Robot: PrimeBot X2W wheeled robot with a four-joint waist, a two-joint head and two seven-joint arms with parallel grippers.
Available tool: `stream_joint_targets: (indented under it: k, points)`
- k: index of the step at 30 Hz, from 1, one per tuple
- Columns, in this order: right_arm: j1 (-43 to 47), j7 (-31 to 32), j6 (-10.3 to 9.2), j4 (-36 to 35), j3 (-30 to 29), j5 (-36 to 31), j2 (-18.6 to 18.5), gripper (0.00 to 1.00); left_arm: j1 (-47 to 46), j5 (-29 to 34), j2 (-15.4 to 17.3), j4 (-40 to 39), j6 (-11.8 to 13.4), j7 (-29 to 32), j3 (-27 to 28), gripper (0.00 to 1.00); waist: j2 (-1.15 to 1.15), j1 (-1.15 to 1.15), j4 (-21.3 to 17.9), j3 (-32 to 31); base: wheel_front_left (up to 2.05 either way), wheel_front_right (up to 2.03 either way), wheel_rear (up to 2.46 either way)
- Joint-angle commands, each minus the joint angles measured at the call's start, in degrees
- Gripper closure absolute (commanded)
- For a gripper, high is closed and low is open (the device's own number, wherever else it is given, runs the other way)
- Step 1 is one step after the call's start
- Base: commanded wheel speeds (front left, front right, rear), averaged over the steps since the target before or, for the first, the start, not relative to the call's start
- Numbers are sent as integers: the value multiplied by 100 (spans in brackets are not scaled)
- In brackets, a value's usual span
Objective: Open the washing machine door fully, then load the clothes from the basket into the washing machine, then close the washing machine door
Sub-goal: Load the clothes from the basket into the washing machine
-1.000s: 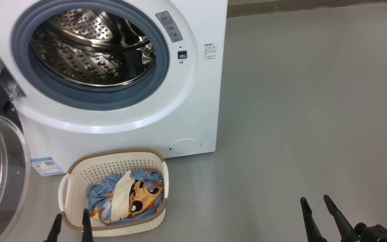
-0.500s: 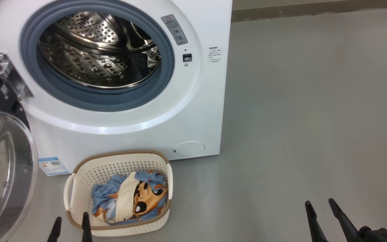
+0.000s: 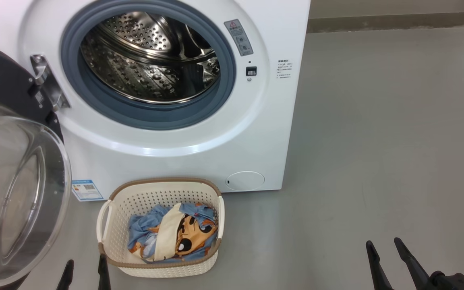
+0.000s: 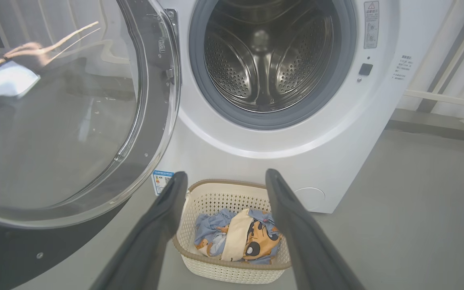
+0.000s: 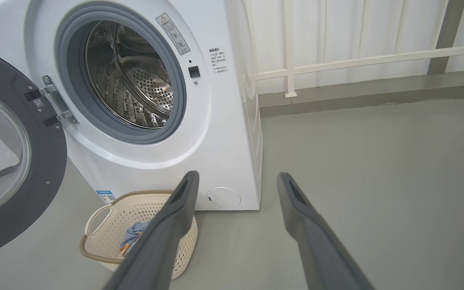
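Head view further left — door (image 3: 14,173) seemingly wide open

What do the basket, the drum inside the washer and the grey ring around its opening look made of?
Basket: likely moulded plastic, matte cream, pierced with regular holes; brown woven-look rim. Drum: polished perforated metal, probably steel, given its mirror-like glints. Ring: dull grey, seemingly rubber.

Smooth grey floor (image 3: 377,141); white railing (image 5: 357,63); pale wall (image 5: 377,28) behind, perhaps panelled.
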Motion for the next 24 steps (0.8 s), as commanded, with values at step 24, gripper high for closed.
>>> stream_joint_targets:
  k: [24]
  points:
    - [-130,-68,10,-80,169,26,-52,0,-99,98,29,40,-38,-36,240,0,0,0,-17,-1,16,-21,5]
